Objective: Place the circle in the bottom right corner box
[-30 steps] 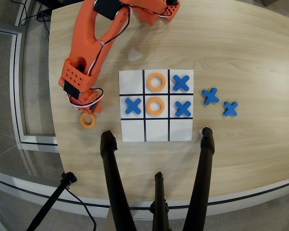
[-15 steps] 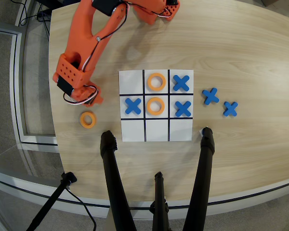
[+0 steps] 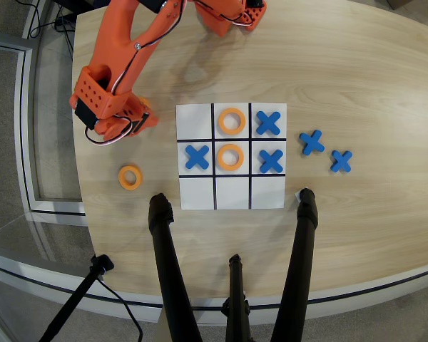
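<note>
An orange ring [image 3: 130, 177] lies flat on the wooden table, left of the 3x3 board [image 3: 197, 194]. Two more orange rings sit on the board, one in the top middle cell [image 3: 232, 121] and one in the centre cell [image 3: 230, 157]. The bottom right corner box [image 3: 267, 193] is bare white. My orange gripper [image 3: 130, 125] hangs left of the board, just above the loose ring in this view. The wrist block covers its fingers, which are slightly open, so I cannot tell whether they hold anything.
Blue X pieces fill three cells: top right [image 3: 269, 122], middle left [image 3: 197, 157] and middle right [image 3: 271, 161]. Two more lie right of the board [image 3: 312, 142] [image 3: 341, 161]. Black tripod legs [image 3: 164, 271] [image 3: 304, 249] cross the near table edge below the board.
</note>
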You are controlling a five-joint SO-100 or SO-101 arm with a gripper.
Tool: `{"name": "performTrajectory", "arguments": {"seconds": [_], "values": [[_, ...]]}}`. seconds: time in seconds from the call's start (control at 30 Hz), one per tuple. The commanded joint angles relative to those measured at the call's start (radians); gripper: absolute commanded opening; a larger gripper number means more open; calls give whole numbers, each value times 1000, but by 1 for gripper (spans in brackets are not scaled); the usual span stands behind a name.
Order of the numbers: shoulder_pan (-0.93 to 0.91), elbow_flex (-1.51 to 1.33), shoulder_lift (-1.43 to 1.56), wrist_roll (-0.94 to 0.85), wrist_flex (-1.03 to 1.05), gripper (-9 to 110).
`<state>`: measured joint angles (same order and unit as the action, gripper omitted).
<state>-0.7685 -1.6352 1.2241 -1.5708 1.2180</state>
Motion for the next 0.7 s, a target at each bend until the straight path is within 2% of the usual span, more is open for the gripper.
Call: {"name": "performTrajectory", "arguments": {"seconds": [0.0,0.17,0.27,0.5,0.67], "values": [[-5,-43,9,14,-38,0],[-6,-143,81,14,-126,0],[20,-196,195,32,-104,0],[276,-158,603,218,83,0],[509,-173,739,296,187,0]]}}
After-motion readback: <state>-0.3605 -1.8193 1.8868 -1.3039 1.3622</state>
